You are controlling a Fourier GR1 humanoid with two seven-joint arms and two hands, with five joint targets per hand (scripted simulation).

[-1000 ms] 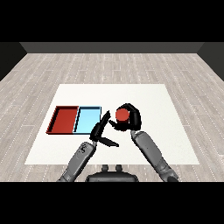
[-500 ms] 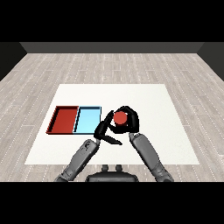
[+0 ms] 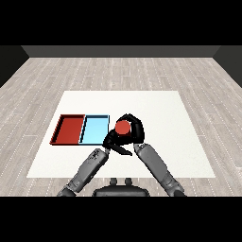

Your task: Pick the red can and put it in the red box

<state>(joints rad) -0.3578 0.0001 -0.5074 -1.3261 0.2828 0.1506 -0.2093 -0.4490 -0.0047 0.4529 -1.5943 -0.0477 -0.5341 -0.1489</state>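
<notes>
Where the two hands meet just right of the trays, black fingers overlap black fingers, so the outline of each hand is hard to separate. Only the round top of the red can [image 3: 123, 127] shows; its sides are covered by the right hand [image 3: 134, 130], whose fingers and thumb curl round it. The can sits just beside the right edge of the light blue tray [image 3: 94, 130], toward the table's near edge, and whether it rests on the table [image 3: 156, 108] or is lifted off it cannot be made out. The left hand [image 3: 113, 142] lies close under the can on its near-left side, its fingers looking fairly straight and pointing right; whether they touch the can is unclear. The red tray [image 3: 70, 129] lies against the blue one's left edge, toward the table's left edge, with the blue tray between it and the can. Both grey forearms are cut off at the bottom of the view.
</notes>
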